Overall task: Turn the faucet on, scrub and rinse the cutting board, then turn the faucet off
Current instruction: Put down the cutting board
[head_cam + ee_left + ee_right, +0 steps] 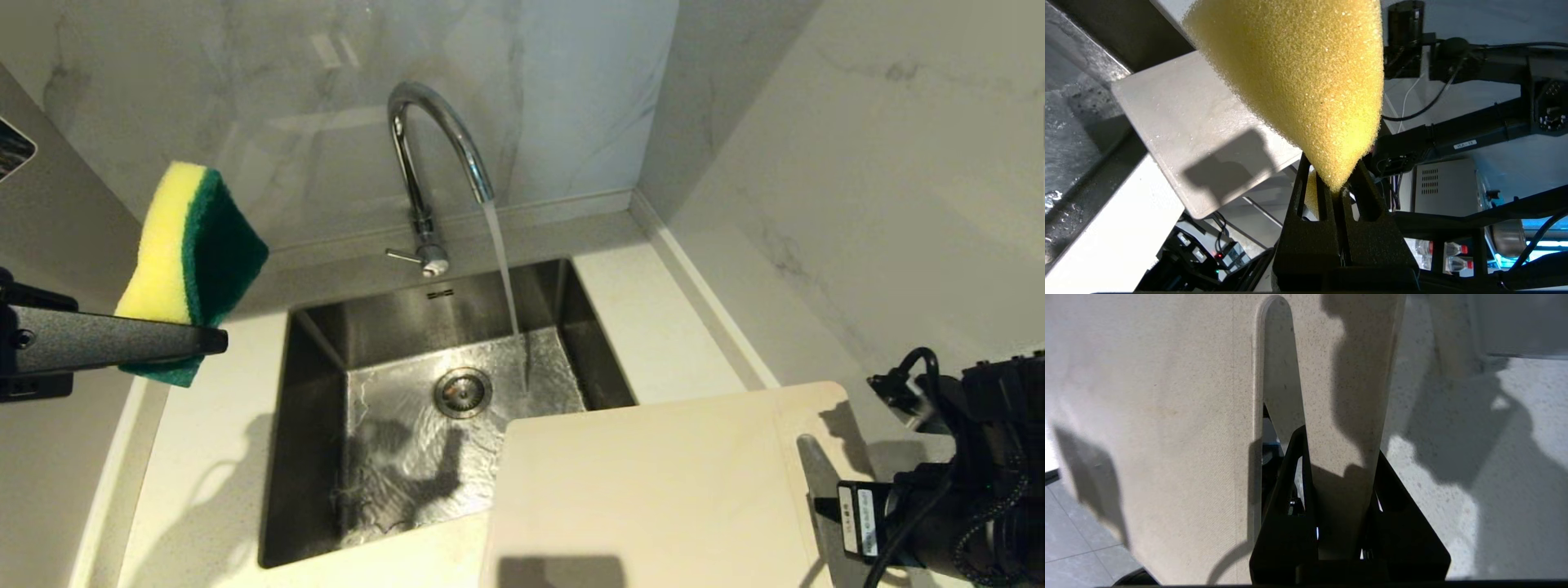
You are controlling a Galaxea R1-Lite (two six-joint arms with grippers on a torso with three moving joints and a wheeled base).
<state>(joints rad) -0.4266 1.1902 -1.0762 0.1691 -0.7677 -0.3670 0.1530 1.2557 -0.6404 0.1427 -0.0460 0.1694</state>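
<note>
Chrome gooseneck faucet (424,163) at the far edge of the stainless-steel sink (326,457), running: a stream of water (506,286) falls from the spout to the basin floor just right of the drain (462,392), and the wet floor ripples around it. The thin side lever (404,256) at the faucet base points left.

Left gripper (196,339), raised at the left above the white counter (212,457), is closed tightly on a yellow-and-green sponge (192,261); the sponge stands upright above the fingers, its yellow foam to the left and its green scouring layer to the right. In the left wrist view the yellow foam (1306,81) narrows to a pinched point between the two fingers.

Cream cutting board (653,498) lies at the near right, its left corner projecting over the near right part of the sink. Right gripper (1339,457), at the near right, clamps the strip of board between the slot handle (1278,375) and the board's right end, one finger passing through the slot. A marble-patterned wall (857,163) rises behind and to the right.
</note>
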